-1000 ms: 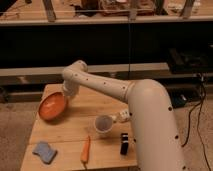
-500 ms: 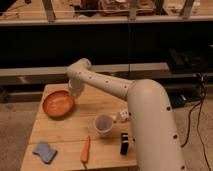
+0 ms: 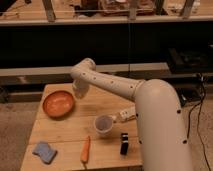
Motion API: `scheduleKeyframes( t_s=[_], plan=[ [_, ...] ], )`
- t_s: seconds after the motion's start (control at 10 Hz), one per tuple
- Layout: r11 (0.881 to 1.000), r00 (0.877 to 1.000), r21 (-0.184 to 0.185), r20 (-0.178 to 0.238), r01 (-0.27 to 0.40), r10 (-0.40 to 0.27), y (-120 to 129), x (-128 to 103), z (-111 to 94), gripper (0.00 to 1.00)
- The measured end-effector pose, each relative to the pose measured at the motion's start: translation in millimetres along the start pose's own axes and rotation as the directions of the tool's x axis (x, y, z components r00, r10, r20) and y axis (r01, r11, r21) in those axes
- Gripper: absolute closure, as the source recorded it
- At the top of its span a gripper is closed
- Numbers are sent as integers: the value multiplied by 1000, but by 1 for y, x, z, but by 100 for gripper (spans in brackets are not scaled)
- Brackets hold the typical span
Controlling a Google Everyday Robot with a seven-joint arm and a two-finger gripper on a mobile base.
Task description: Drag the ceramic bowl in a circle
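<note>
One ceramic bowl noted: wide, shallow, round, orange-terracotta, with a glossy inside. It sits flat on the left rear part of the wooden table. The pincer hangs just at the bowl's right rim; whether it touches the bowl cannot be told, but it is nearly closed. A pale cup, clearly narrower, stands apart toward the right front.

Likely a lab or workshop: dark cluttered shelving behind the gripper, which hangs beside the bowl over a wooden table; cables trail well apart from it
</note>
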Motion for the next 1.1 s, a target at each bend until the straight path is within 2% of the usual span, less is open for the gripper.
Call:
scheduleKeyframes(
  t_s=[0.1,0.2,0.4,0.6,0.7,1.1],
  plan=[
    [1000,1000,-1,1,-8,8,5,-2,2,83],
    [1000,1000,6,5,-12,12,6,-5,6,70],
    [1000,1000,20,8,-9,9,0,-10,9,52],
    [999,1000,33,11,-10,9,-4,-11,14,30],
    [999,1000,37,13,-10,10,-6,-12,15,23],
    [998,1000,66,29,-6,4,-18,-12,21,20]
  ],
)
